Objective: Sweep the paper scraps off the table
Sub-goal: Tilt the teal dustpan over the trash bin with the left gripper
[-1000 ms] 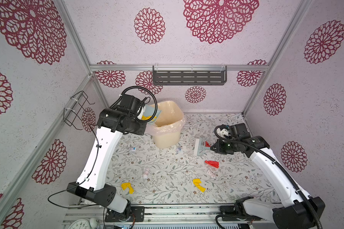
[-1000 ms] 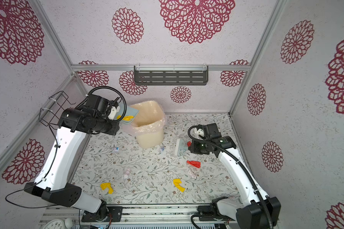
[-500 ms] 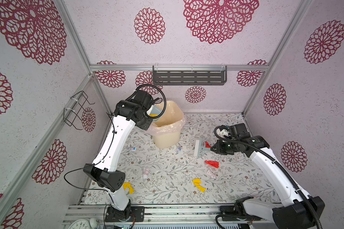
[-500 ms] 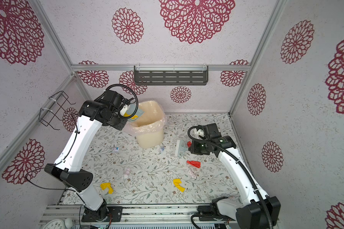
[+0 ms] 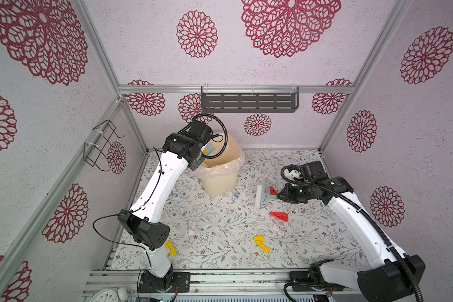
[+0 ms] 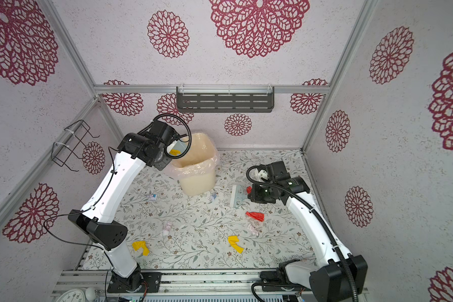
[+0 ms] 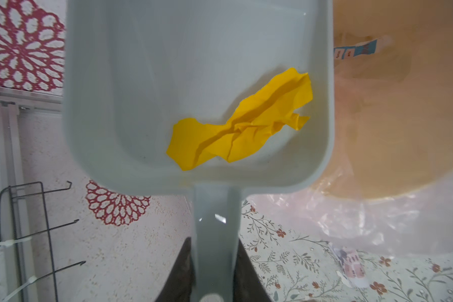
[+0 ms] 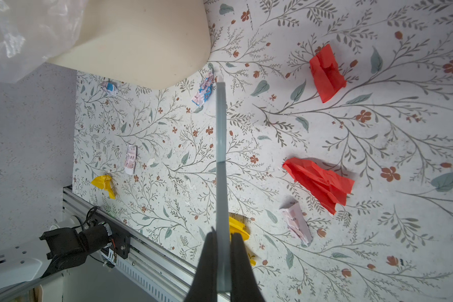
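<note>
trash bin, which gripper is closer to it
Left. The left gripper holds the blue dustpan at the rim of the trash bin; the right gripper, shut on the hand brush, is apart, to its right.

Lilac walls (image 5: 147,60) with crimson rosettes (image 5: 197,34) (aluminium struts (image 5: 96,44) at the corners), dark slotted shelf (image 5: 249,102) on the back wall

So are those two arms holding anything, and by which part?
Yes. The left gripper grips the dustpan by its handle. The right gripper grips the brush by its handle.
</note>
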`<move>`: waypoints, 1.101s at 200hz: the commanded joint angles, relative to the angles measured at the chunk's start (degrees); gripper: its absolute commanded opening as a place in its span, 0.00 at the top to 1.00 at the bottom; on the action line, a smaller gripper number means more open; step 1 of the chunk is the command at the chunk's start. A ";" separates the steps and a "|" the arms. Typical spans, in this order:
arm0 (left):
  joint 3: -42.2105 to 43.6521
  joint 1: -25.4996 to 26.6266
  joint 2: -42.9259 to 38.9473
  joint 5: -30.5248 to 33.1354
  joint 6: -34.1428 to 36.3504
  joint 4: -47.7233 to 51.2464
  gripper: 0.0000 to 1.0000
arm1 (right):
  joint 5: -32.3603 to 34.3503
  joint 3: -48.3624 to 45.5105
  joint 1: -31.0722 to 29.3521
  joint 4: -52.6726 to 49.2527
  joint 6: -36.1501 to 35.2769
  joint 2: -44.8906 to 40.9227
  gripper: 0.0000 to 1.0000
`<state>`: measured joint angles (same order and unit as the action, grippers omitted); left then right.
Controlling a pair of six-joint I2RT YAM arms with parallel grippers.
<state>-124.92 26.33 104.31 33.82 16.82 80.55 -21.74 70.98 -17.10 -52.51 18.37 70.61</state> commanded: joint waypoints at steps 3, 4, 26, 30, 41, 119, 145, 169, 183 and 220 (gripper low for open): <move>0.80 1.91 1.62 6.08 4.65 -3.49 1.00 | -0.48 2.69 0.24 -1.89 -2.20 0.07 1.00; 0.77 2.03 1.69 6.30 4.73 -3.57 1.00 | -0.45 2.73 0.28 -1.89 -2.24 0.11 1.00; 0.82 3.11 2.84 9.41 6.76 -4.42 1.00 | -0.48 3.09 0.23 -1.98 -2.55 0.49 1.00; 0.89 3.41 3.00 10.01 7.24 -4.71 1.00 | -0.49 3.11 0.24 -1.98 -2.51 0.50 1.00; 1.70 4.14 2.98 11.19 8.89 -5.96 1.00 | -0.45 3.24 0.28 -1.98 -2.46 0.55 1.00; 11.96 7.75 1.26 22.76 26.45 -22.49 1.00 | -0.58 3.26 0.27 -2.22 -2.94 0.58 1.00; 13.12 7.96 0.65 23.46 28.50 -24.38 1.00 | -0.47 3.06 0.24 -2.28 -2.94 0.41 1.00; 14.93 8.26 -0.12 23.55 30.82 -26.82 1.00 | -0.52 3.19 0.23 -2.31 -2.91 0.49 1.00; 16.97 8.32 -0.84 24.44 32.55 -28.78 1.00 | -0.42 3.21 0.23 -2.24 -2.90 0.46 1.00; 18.67 8.42 -1.93 24.91 33.71 -30.01 1.00 | -0.55 3.17 0.23 -2.23 -2.97 0.36 1.00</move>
<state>-106.96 34.39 105.25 57.23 48.12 54.30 -21.71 72.42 -17.02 -54.08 16.49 71.53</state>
